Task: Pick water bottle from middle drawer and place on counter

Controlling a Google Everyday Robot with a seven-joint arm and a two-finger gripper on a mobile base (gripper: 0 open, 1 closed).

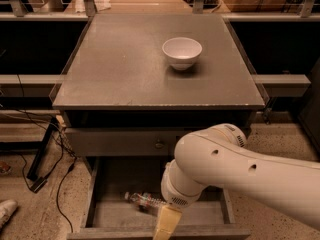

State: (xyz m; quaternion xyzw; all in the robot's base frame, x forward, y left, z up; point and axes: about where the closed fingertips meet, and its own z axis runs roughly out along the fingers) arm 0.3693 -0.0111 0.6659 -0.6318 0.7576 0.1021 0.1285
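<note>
The water bottle (142,200) lies on its side on the flat bottom of the open middle drawer (107,214), cap end to the left. My white arm reaches down from the right into the drawer. The gripper (162,230) sits at the frame's bottom edge, just right of and in front of the bottle, with one tan finger (166,222) showing. The arm hides the bottle's right end. The counter (120,69) is the broad grey cabinet top above.
A white bowl (182,52) stands on the counter's right back part. A shut upper drawer front with a small knob (159,144) sits above the open drawer. Cables and a black stand (40,159) lie on the floor at the left.
</note>
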